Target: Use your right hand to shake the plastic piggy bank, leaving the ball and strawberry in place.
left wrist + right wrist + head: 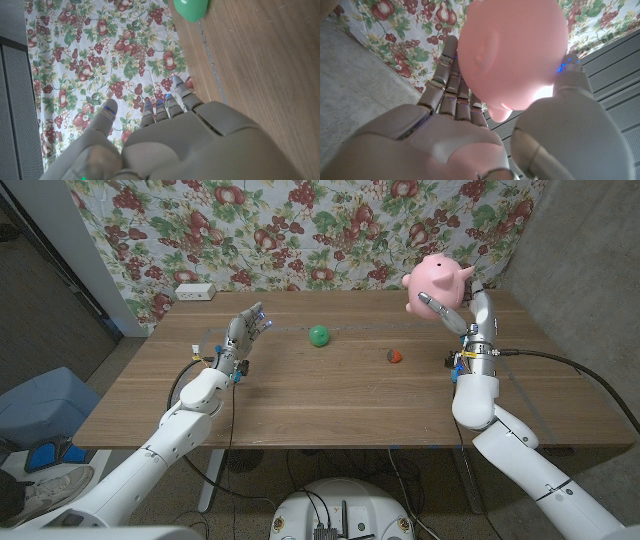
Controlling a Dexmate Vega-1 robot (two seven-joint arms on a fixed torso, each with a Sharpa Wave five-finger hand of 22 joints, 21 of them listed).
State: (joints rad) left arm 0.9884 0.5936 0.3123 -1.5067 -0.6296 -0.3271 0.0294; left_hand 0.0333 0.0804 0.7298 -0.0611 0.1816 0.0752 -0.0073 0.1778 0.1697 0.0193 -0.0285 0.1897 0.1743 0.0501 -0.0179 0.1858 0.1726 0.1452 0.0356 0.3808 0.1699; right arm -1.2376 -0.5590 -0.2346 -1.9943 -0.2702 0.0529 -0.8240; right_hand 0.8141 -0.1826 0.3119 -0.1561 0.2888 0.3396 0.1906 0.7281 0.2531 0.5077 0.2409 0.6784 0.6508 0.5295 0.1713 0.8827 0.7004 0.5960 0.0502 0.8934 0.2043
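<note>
Pink, rounded plastic piggy bank (437, 282): held off the wooden table (330, 395), raised over its far right corner, against the fruit-print cloth (300, 230) hung behind. From the right wrist its smooth pink body (512, 52) sits between the fingers (447, 75) on one side and the thumb on the other.

Right hand (462, 315): raised, fingers pointing up, closed around the piggy bank. Forearm reaches forward, sloping up, over the table's right part.

Small green ball (318, 335): on the table, far half, roughly centre. Also seen from the left wrist as a green round shape (192, 9) on the wood.

Small red strawberry with a dark end (395, 357): on the table, to the right of the ball and slightly nearer, well apart from it.

Left hand (243, 332): over the table's left part, fingers apart and extended forward, holding nothing. From its own wrist the fingers (165, 107) show spread with blue-lit tips.

White box with sockets (195, 292): at the far left edge of the table, by the cloth.
</note>
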